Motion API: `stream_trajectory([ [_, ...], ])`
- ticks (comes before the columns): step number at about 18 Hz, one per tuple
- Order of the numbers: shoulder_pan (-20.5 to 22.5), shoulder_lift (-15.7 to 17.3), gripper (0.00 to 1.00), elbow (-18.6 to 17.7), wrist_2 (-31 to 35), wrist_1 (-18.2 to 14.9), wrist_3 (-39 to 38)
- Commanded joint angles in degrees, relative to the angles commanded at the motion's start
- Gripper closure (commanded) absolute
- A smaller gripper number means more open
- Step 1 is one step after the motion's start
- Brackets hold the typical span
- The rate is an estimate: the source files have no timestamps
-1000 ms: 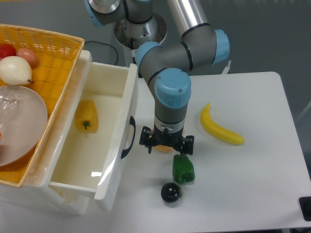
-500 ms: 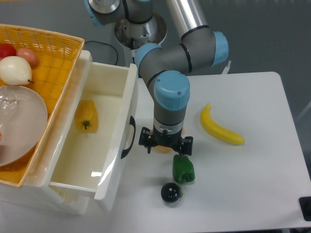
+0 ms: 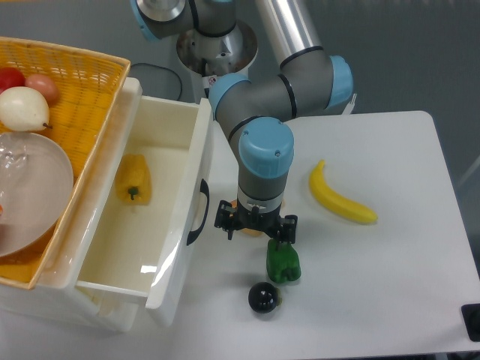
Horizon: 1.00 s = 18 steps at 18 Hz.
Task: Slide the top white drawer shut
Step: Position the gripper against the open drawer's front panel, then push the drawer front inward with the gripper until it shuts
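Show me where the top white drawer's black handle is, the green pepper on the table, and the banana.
Top white drawer handle [image 3: 199, 214]: fixed camera view, middle of the curved black grip on the drawer front.
Green pepper [image 3: 283, 263]: fixed camera view, centre of its body, just below the gripper.
Banana [image 3: 339, 201]: fixed camera view, middle of its curve.

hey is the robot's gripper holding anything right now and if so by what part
No, nothing: the gripper hangs open over an orange object on the table.
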Motion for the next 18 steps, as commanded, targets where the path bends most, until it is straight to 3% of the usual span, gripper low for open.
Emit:
stream_trajectory([
  [18, -1.49, 0.44, 0.00, -0.26, -0.26, -0.26, -0.17],
])
